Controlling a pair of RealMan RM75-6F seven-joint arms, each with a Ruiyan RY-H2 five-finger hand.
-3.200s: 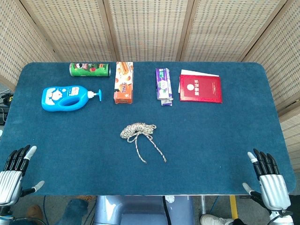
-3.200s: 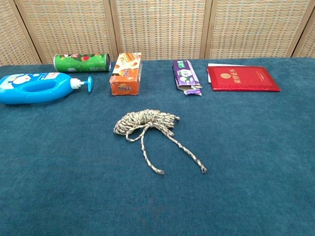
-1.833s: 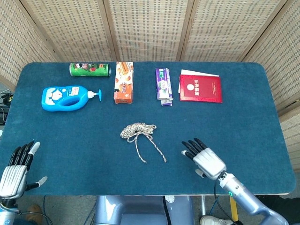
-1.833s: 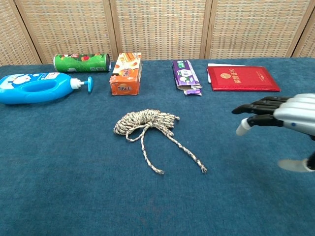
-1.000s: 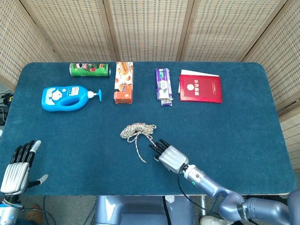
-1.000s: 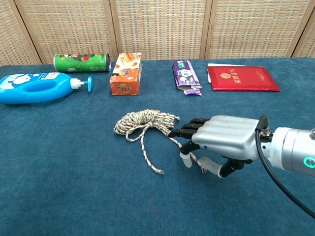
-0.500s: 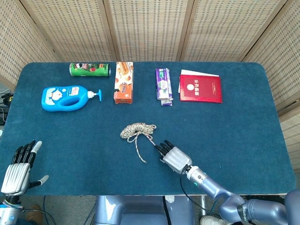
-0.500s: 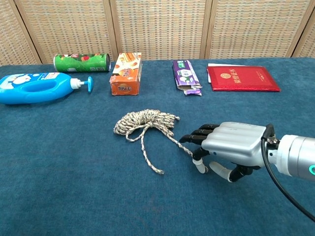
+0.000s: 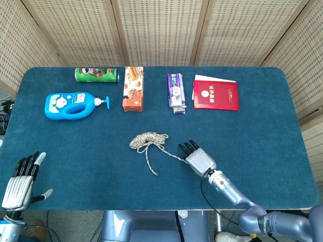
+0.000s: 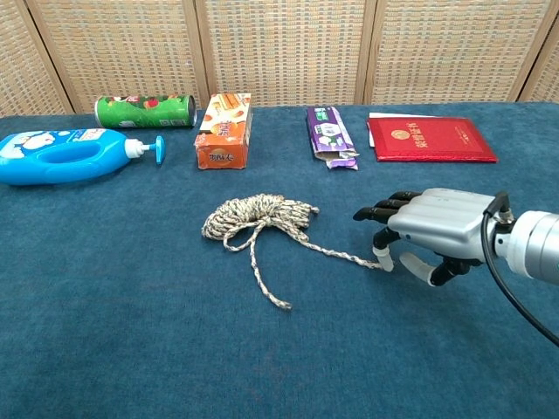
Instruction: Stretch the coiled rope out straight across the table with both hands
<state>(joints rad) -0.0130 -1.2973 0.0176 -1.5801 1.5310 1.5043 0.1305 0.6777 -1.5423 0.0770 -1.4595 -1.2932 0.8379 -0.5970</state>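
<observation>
The speckled rope (image 9: 148, 139) lies mostly coiled on the blue table (image 9: 75, 151), just left of centre. In the chest view the coil (image 10: 258, 214) has two loose tails. One tail runs rightward to my right hand (image 10: 432, 231), which pinches its end low against the cloth. The other tail ends free near the front (image 10: 281, 304). From the head camera my right hand (image 9: 198, 159) sits just right of the coil. My left hand (image 9: 20, 181) hovers off the table's front left corner, fingers spread, holding nothing; the chest view does not show it.
Along the far side lie a blue pump bottle (image 9: 68, 105), a green can (image 9: 96, 74), an orange box (image 9: 133, 88), a purple packet (image 9: 175, 93) and a red booklet (image 9: 215, 95). Wicker screens stand behind the table.
My right hand swept in from the front right corner to the rope's right tail, took its end and drew it to the right. The left hand has barely moved.
</observation>
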